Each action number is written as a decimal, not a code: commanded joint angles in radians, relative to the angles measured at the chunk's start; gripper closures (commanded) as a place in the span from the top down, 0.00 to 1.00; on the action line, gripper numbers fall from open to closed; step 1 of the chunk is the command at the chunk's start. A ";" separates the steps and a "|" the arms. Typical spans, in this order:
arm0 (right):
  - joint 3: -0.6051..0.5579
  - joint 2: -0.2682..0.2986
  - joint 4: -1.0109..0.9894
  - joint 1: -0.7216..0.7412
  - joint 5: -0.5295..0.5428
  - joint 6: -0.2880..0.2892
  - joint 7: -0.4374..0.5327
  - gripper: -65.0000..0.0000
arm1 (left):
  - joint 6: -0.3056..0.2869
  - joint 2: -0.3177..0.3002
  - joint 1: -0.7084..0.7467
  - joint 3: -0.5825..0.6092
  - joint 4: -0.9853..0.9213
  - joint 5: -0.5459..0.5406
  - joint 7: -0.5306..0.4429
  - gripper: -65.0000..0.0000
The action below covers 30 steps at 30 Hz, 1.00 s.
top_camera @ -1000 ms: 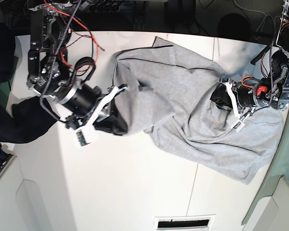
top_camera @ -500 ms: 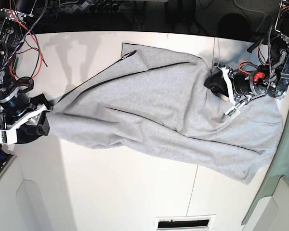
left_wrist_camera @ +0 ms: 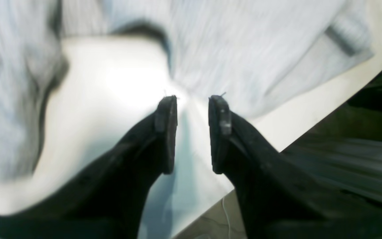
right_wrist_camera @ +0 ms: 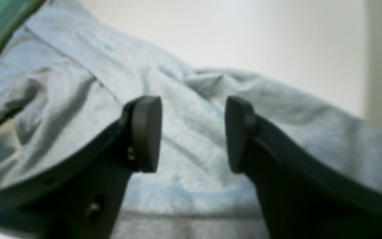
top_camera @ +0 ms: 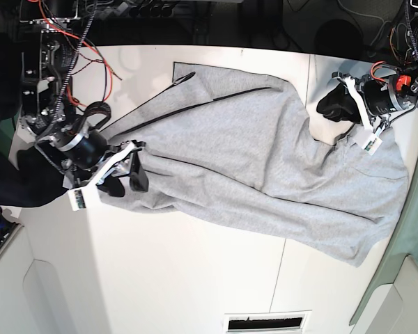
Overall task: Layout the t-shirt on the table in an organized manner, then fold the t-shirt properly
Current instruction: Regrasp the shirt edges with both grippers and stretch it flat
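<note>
The grey t-shirt (top_camera: pixel 251 153) lies spread out in loose folds across the white table (top_camera: pixel 181 271), from left of centre to the right edge. My right gripper (top_camera: pixel 134 170) is at the shirt's left edge, open, with nothing between its fingers. In the right wrist view the right gripper (right_wrist_camera: pixel 192 132) hovers over rumpled t-shirt (right_wrist_camera: pixel 191 186) fabric. My left gripper (top_camera: pixel 327 106) is at the shirt's upper right part, open and empty. In the blurred left wrist view the left gripper (left_wrist_camera: pixel 192 99) points at bare table (left_wrist_camera: pixel 111 83) with t-shirt (left_wrist_camera: pixel 260 49) cloth beyond.
A dark cloth (top_camera: pixel 17 177) bunches at the left table edge behind the right arm. A thin seam (top_camera: pixel 292 209) runs across the table under the shirt. A slotted vent (top_camera: pixel 267 322) sits at the front edge. A green surface (top_camera: pixel 412 236) borders the right side.
My right gripper opened and let go of the shirt's left edge, then moved back in from the far left. My left gripper moved up and to the right, off the cloth.
</note>
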 commanded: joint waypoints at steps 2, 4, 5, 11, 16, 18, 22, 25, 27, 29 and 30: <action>-0.055 0.005 -0.074 0.065 -0.042 -0.006 0.060 0.33 | -0.009 0.002 -0.004 -0.008 0.055 -0.025 -0.020 0.27; -0.106 0.005 -0.171 0.122 -0.058 -0.029 0.079 0.20 | -0.009 0.027 -0.007 -0.008 0.079 -0.023 -0.041 0.27; -0.126 0.002 -0.213 0.152 -0.055 -0.033 0.079 0.14 | -0.009 0.043 -0.010 -0.008 0.080 -0.023 -0.065 0.27; -0.150 -0.052 -0.377 0.298 -0.171 -0.006 0.079 0.00 | -0.009 0.191 -0.066 -0.006 0.013 0.073 -0.104 0.17; -0.149 -0.046 -0.464 0.353 -0.257 -0.008 0.077 0.00 | 0.039 0.240 -0.107 0.025 -0.121 0.201 -0.104 0.09; -0.149 -0.029 -0.487 0.352 -0.269 -0.009 0.066 0.00 | 0.084 0.235 -0.124 0.042 -0.173 0.287 -0.103 0.09; -0.149 0.020 -0.507 0.317 -0.264 -0.008 0.030 0.00 | 0.174 0.183 -0.162 0.045 -0.248 0.365 -0.104 0.09; -0.149 0.055 -0.505 0.272 -0.205 -0.004 -0.007 0.00 | 0.203 0.121 -0.195 0.045 -0.282 0.388 -0.104 0.09; -0.149 0.072 -0.497 0.236 -0.137 0.021 -0.048 0.00 | 0.208 0.081 -0.218 0.045 -0.302 0.407 -0.104 0.09; -0.149 0.080 -0.474 0.193 -0.053 0.042 -0.082 0.00 | 0.208 0.048 -0.244 0.045 -0.320 0.413 -0.104 0.09; -0.149 0.080 -0.454 0.167 -0.015 0.056 -0.087 0.00 | 0.208 0.035 -0.259 0.045 -0.326 0.413 -0.104 0.09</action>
